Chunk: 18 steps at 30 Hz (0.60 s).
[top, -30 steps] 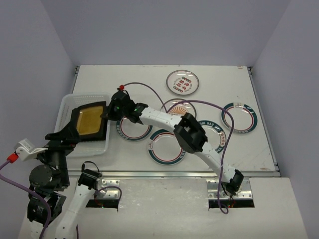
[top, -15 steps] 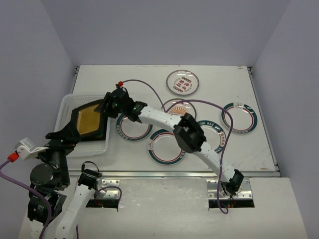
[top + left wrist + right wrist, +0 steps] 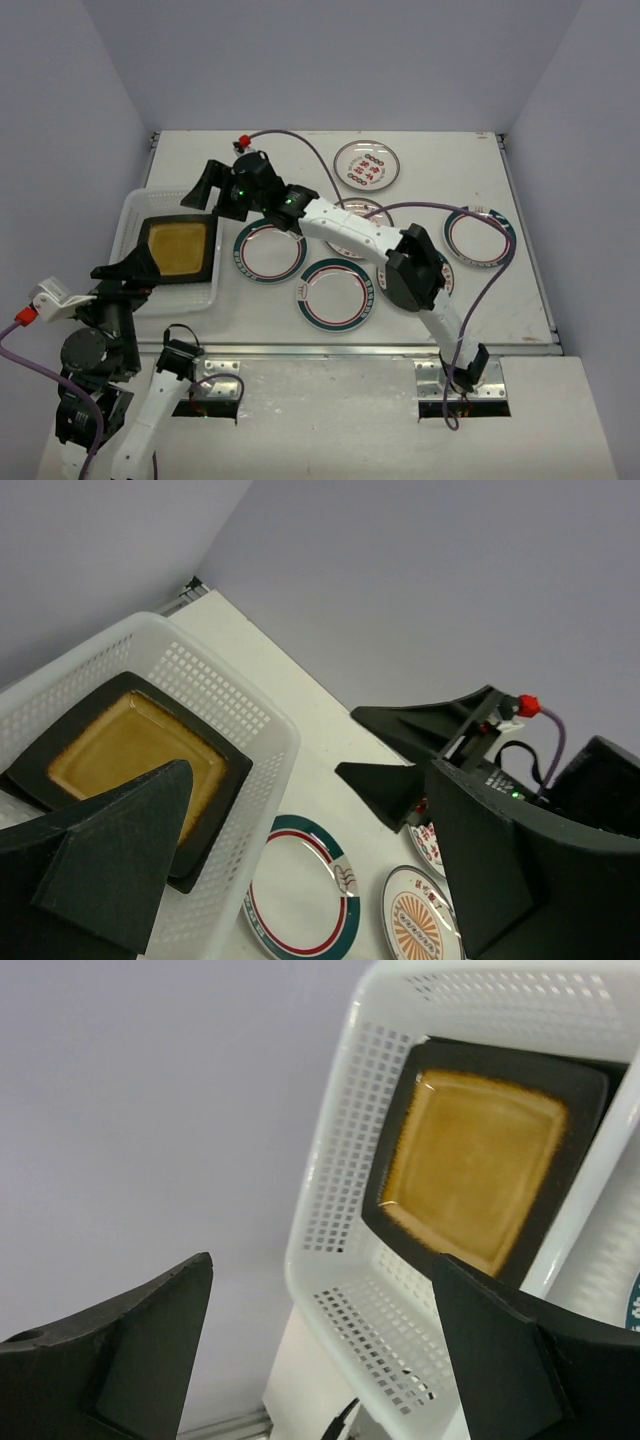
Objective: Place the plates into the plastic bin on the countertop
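Observation:
A square amber plate [image 3: 181, 248] with a dark rim lies flat in the whitish plastic bin [image 3: 131, 222] at the countertop's left. My right gripper [image 3: 207, 192] hovers open and empty above the bin's far right corner. In the right wrist view the amber plate [image 3: 475, 1165] and the bin [image 3: 335, 1160] lie below the right gripper [image 3: 322, 1260]. My left gripper [image 3: 125, 268] is open and empty at the bin's near left; in the left wrist view the left gripper [image 3: 310, 780] faces the bin [image 3: 262, 730]. Round plates lie on the countertop [image 3: 440, 160]: a green-banded plate [image 3: 268, 251] and a red-motif plate [image 3: 366, 164].
Another banded plate [image 3: 335, 294] sits near the front edge and a teal-banded plate [image 3: 479, 236] at the right. A sunburst plate [image 3: 415, 920] is partly under the right arm. The purple cable [image 3: 300, 145] loops over the far side.
The right gripper opened and let go of the amber plate, which dropped from tilted to flat in the bin. The gripper then drew back toward the far side. The left arm stayed still.

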Motion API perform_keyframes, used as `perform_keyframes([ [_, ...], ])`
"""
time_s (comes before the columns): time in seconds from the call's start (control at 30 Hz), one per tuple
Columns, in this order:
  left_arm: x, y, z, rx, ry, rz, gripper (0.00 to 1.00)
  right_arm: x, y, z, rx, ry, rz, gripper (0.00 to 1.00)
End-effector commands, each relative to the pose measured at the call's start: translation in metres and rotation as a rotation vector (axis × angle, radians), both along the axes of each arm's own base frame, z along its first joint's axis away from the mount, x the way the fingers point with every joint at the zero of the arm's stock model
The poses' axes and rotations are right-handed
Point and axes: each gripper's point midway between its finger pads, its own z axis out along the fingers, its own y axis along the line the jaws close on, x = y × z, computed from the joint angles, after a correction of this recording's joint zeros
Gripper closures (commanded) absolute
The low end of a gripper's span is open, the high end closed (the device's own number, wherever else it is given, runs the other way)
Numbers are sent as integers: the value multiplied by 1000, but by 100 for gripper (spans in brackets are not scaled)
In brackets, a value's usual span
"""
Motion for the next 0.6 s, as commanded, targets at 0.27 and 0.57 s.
perform_keyframes([
  [0.27, 64, -46, -16, 160, 236, -205, 0, -26, -168, 50, -174, -290, 107, 1],
  [0.57, 112, -85, -28, 236, 291, -380, 0, -91, -339, -16, -440, -258, -103, 1],
])
